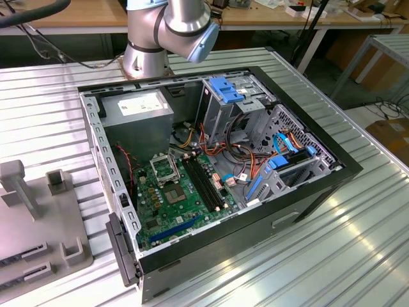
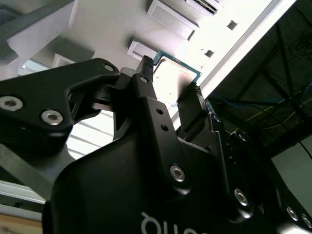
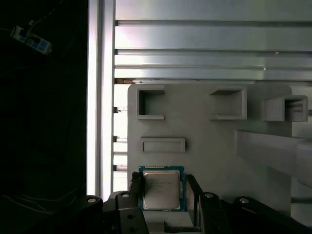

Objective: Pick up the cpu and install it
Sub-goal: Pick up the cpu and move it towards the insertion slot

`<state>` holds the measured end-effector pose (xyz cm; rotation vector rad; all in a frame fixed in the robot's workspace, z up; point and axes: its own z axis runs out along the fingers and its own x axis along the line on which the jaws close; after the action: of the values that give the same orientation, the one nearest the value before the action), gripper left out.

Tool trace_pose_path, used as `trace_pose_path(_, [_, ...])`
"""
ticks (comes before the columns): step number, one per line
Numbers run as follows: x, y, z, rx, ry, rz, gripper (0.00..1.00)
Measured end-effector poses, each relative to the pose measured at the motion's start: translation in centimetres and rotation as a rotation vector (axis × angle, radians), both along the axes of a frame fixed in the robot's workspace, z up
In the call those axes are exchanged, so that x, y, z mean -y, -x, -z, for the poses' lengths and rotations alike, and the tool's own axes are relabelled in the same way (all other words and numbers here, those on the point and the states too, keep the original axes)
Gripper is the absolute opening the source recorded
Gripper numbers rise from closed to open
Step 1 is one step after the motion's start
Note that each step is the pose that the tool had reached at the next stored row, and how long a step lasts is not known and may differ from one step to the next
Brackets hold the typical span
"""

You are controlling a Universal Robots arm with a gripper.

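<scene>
**Cpu above tray, jaws gripping it**

Exterior view, left to right: the grey tray (image 1: 32, 224) sits on the counter (image 1: 332, 256) at the exterior view's left. The open case (image 1: 249, 233) is in the middle, with the motherboard (image 1: 160, 214) lying flat inside and its socket (image 1: 163, 167) near the board's far end. The arm (image 1: 172, 29) rises behind the case.

Both wrist views: the cpu (image 3: 162, 189) (image 2: 170, 78) is held flat above the tray (image 3: 204, 141), metal top up, well apart from the socket. The jaws are closed on it from either side. One finger (image 3: 135, 184) is at the chip's edge; the other finger (image 3: 195, 187) is at the opposite edge. Judged clamped.

Risks, as judged:
- **Uneven contact:** if the fingers press unevenly on the edges, the chip could slide or twist in the jaws.
- **Weak hold:** the thin rim gives the jaws little to hold, so the chip could tip or drop.
- **Damage at the socket:** a chip held crooked would sit askew in the socket and could damage the contacts.
- **Snagging:** the cables (image 1: 243, 160) crowd the case near the board and could catch.

Surface: the counter is ribbed metal, glossy, with bright reflections.

Room: wooden benches (image 1: 77, 16) stand behind, and a cardboard box (image 1: 393, 134) sits low at the exterior view's right.
</scene>
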<state>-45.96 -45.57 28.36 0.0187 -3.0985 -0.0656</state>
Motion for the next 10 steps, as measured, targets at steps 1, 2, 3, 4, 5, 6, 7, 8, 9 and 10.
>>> trace_pose_path(1, [0.0, 0.0, -0.13, 0.0001, 0.0, 0.0, 0.46])
trace_pose_path(2, [0.0, 0.0, -0.24, 0.0, 0.0, 0.0, 0.46])
trace_pose_path(3, [0.0, 0.0, -0.32, 0.0001, 0.0, 0.0, 0.46])
trace_pose_path(4, [0.0, 0.0, -0.43, 0.0, 0.0, 0.0, 0.46])
trace_pose_path(5, [0.0, 0.0, -0.51, 0.0, 0.0, 0.0, 0.46])
trace_pose_path(6, [0.0, 0.0, -0.57, 0.0, 0.0, 0.0, 0.46])
trace_pose_path(7, [0.0, 0.0, -0.68, 0.0, 0.0, 0.0, 0.46])
trace_pose_path(8, [0.0, 0.0, -0.78, 0.0, 0.0, 0.0, 0.46])
trace_pose_path(9, [0.0, 0.0, -0.83, 0.0, 0.0, 0.0, 0.46])
trace_pose_path(10, [0.0, 0.0, -0.89, 0.0, 0.0, 0.0, 0.46])
